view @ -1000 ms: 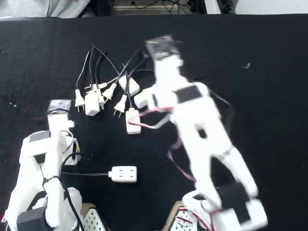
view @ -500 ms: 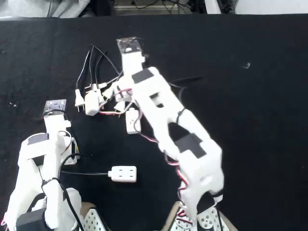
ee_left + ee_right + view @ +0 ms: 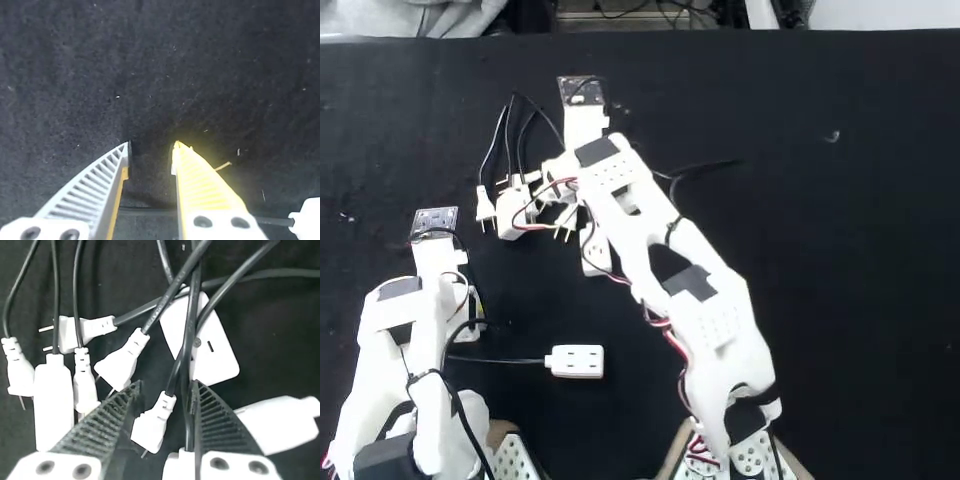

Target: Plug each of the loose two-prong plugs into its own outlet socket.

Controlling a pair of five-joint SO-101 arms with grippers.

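Right end effector: part open, low over the tangle of leads, nothing pinched.
Target plug: lying on the desk between its fingers, prongs toward the wrist, lead running forward past the tips.
Neighbours: second plug just outside one finger; flat outlet socket just ahead of the other.
Handling: probably light, hard and slick — grip the moulded body, not the prongs; the crossed leads may drag on a lift.
Left end effector: spread, only a black cable across the desk between its fingers.
Change: right arm has swung across onto the cluster — left arm unmoved.
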